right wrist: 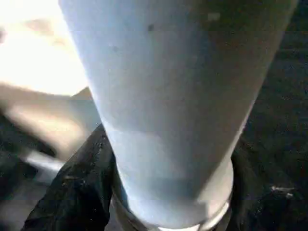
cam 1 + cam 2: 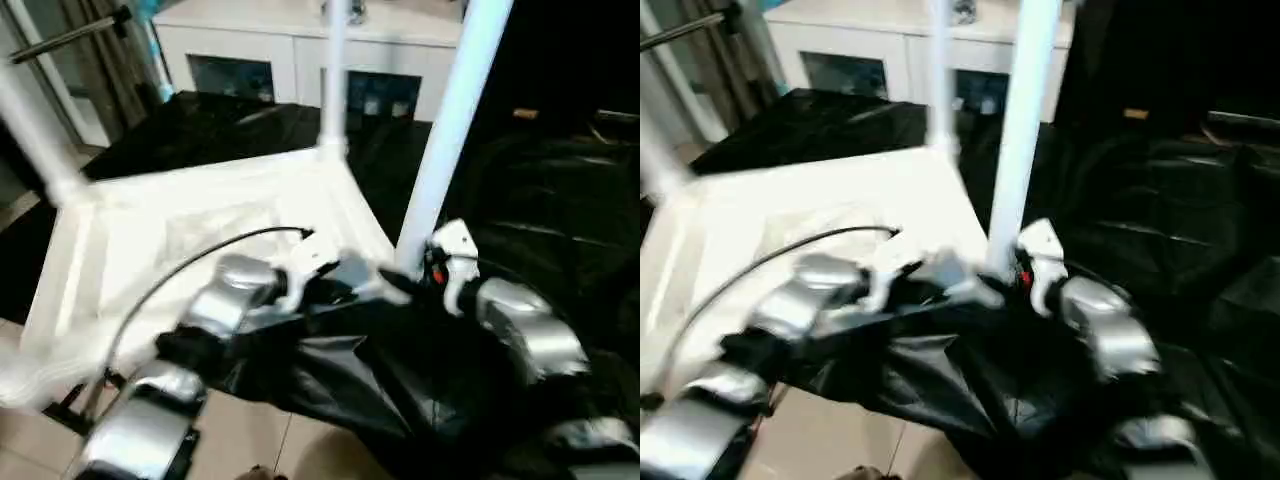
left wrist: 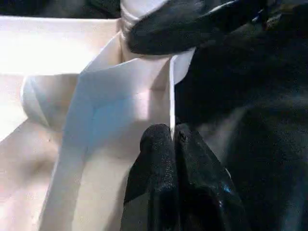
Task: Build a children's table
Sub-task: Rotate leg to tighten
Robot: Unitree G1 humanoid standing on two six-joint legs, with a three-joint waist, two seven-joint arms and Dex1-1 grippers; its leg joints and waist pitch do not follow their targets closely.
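Forearms fill the near foreground of the head view. Beyond them the tabletop (image 2: 200,230) lies underside up on the black cloth (image 2: 560,230), four legs standing from its corners. Right gripper (image 2: 440,262) sits at the base of the near leg (image 2: 450,130).

Left wrist view: left gripper (image 3: 171,139) is pinched together on the tabletop's thin rim beside the corner socket (image 3: 139,72).

Right wrist view: black fingers (image 1: 72,187) flank the near leg at its socket, around it; firm clamping cannot be told.

Risk: a leg not fully seated could tilt or pop free if the tabletop shifts under the rim pinch.
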